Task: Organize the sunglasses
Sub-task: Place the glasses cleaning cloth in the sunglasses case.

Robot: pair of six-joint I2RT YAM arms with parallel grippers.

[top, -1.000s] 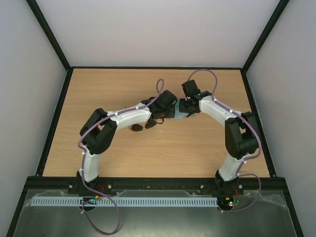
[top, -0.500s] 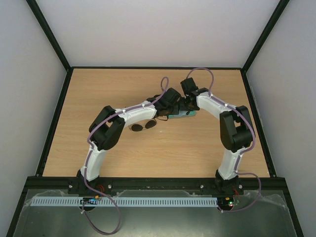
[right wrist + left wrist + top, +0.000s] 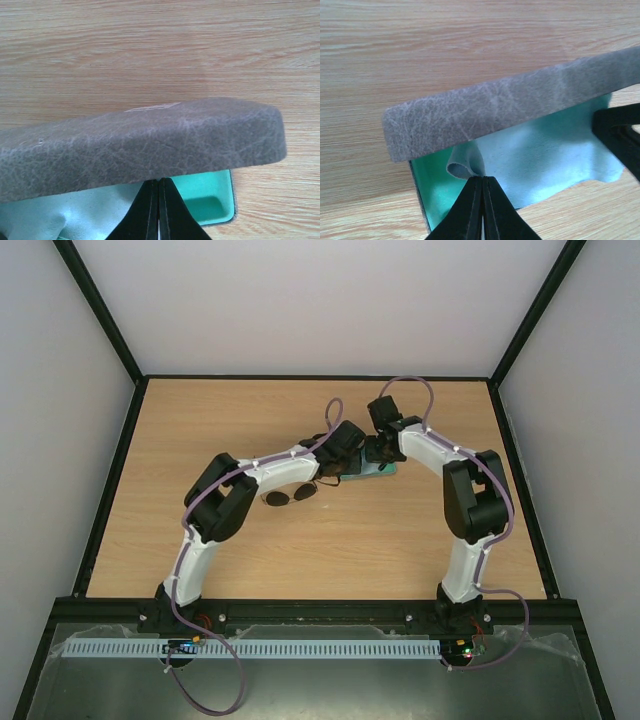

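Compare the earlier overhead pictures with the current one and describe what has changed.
The left gripper and right gripper edged slightly farther from the bases at the case, as both elbows drew in toward the centre. The left gripper now pinches the cloth; the earlier pictures cannot show when it took hold. The sunglasses stayed where they lay, untouched.

Plainly a robotics lab cell: bare white panels (image 3: pixel 320 300) in black framing (image 3: pixel 103 312) around a wood-grain bench (image 3: pixel 180 430), slotted cable duct (image 3: pixel 300 649) along the bottom edge.

Sunglasses (image 3: pixel 291 495) on wood table (image 3: pixel 200 420), L of case (image 3: pixel 385 470).
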